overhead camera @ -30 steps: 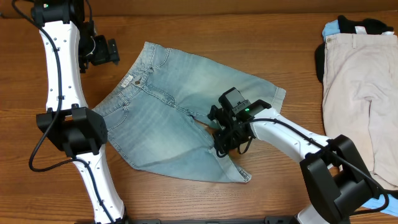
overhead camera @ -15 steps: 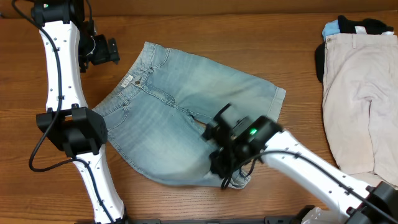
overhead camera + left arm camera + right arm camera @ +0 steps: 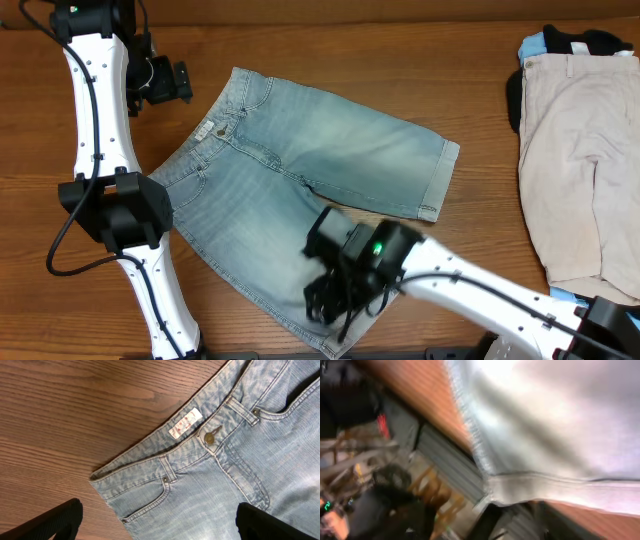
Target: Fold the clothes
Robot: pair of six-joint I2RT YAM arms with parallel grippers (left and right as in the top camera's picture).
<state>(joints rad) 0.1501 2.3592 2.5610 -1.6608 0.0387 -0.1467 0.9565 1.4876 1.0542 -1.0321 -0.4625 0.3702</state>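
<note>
The wooden surface (image 3: 400, 60) carries two lots of clothing, and judging by how they lie, the folding has barely begun. Well away to the side of the right end effector (image 3: 337, 293), a heap with beige trousers (image 3: 580, 150) on top sits rumpled at the edge, untouched and unfolded. The denim shorts (image 3: 300, 170) lie spread open and flat, both legs apart, with no fold made in them yet. The right end effector is at the hem of the nearer leg, and its wrist view shows that hem (image 3: 545, 487) close up and seemingly raised off the wood. The picture is blurred, but its jaws stand well apart and are still opening, with no hold of the cloth. The left end effector (image 3: 172, 82) hovers just beside the waistband (image 3: 200, 445), jaws spread wide with nothing between them. The label (image 3: 185, 422) and the button (image 3: 209, 437) lie just ahead of it. Everything remains to be done: the shorts, then the heap.
</note>
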